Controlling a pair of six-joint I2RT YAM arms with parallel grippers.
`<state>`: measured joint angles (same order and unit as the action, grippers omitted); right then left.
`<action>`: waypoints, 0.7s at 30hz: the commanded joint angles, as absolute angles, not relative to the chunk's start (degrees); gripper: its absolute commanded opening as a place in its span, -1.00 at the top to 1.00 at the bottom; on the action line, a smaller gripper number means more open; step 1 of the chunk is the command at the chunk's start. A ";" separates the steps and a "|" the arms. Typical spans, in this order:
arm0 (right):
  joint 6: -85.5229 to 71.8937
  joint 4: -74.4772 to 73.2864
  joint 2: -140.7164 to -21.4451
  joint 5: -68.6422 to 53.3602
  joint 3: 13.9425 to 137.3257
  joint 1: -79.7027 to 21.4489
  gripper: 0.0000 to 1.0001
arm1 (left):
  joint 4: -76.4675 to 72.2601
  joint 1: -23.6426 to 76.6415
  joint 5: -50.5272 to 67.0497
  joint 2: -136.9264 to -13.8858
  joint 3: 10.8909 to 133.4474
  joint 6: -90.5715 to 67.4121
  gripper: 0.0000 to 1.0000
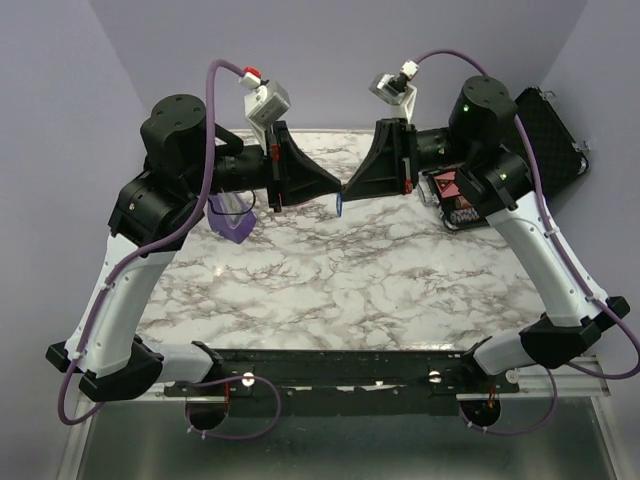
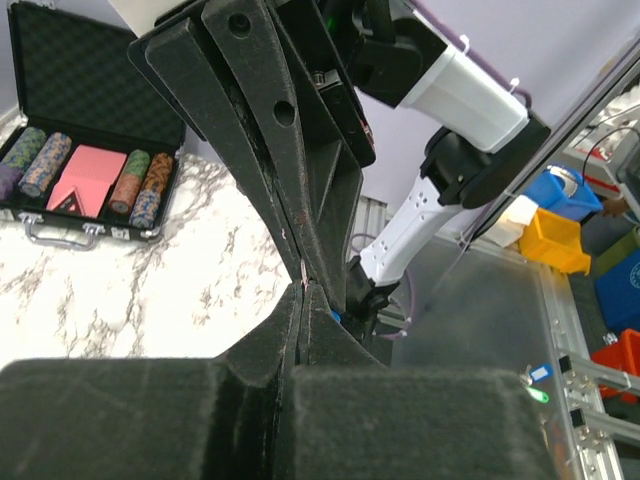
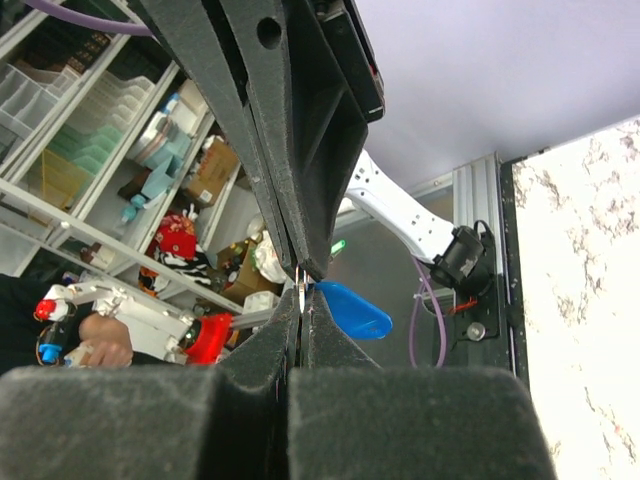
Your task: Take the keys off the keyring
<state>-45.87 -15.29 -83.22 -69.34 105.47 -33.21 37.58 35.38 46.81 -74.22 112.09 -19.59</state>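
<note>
Worktop (image 1: pixel 300 290): white marble with grey veining. We note both arms bolted at its near edge.
Left arm (image 1: pixel 130 250): reaches up and inward from the left side, with a purple cable looped along it.
Purple wedge (image 1: pixel 232 222): lies on the worktop at far left, partly under the left arm.
Left claw (image 1: pixel 336 189): raised above the worktop and pointing right. Its fingers are pressed flat together, with no gap showing in its own wrist view.
Keyring (image 3: pixel 300 280): we see only a thin bright sliver, running from the seam of one claw into the seam of the other. Both claws pinch it.
Keys (image 1: pixel 341 204): a small blue bundle hanging just under the point where the two claws meet, in the air above the far middle of the worktop. It looks bright blue from the right wrist.
Right claw (image 1: pixel 350 188): raised and pointing left, tip to tip with the left claw. Its fingers are also closed tight.
Case (image 1: pixel 462 196): black and open on the worktop at far right, with its lid leaning back.
Chip stacks (image 2: pixel 135 185): standing in rows inside the case.
Pink wedge (image 2: pixel 85 180): lies in the case between the chip stacks.
Right arm (image 1: pixel 550 270): comes in from the right.
</note>
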 commanded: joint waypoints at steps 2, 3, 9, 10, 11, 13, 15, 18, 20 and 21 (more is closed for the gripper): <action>-38.24 -27.23 -84.11 -68.47 109.07 -33.31 0.99 | 48.51 36.39 47.90 -75.23 112.76 -12.49 1.00; -37.28 -28.81 -84.20 -68.38 109.07 -33.40 0.99 | 49.04 36.47 48.42 -75.41 112.76 -11.96 1.00; -35.16 -32.08 -83.85 -67.85 108.37 -33.84 0.99 | 50.36 37.97 51.33 -75.50 110.83 -9.76 1.00; -35.24 -32.25 -83.85 -67.85 108.20 -34.01 0.99 | 50.80 38.14 51.68 -75.76 110.74 -9.49 1.00; -35.07 -32.26 -83.85 -67.85 108.11 -34.27 0.98 | 51.15 38.41 51.77 -76.02 110.74 -9.14 1.00; -34.81 -32.95 -84.02 -67.50 108.28 -34.72 0.99 | 51.76 38.85 52.12 -76.55 110.83 -8.62 1.00; -33.84 -34.71 -84.46 -66.98 108.89 -35.15 0.98 | 52.20 39.37 52.47 -77.16 110.92 -8.00 1.00; -32.17 -37.52 -85.34 -66.36 110.12 -36.03 0.99 | 52.82 40.08 53.26 -78.22 111.44 -7.30 1.00; -31.47 -38.93 -85.78 -66.18 110.83 -36.56 0.99 | 53.43 40.69 53.79 -79.10 112.06 -6.95 1.00; -31.12 -39.63 -85.96 -66.18 111.00 -36.65 0.99 | 53.70 40.87 53.88 -79.54 112.32 -6.77 1.00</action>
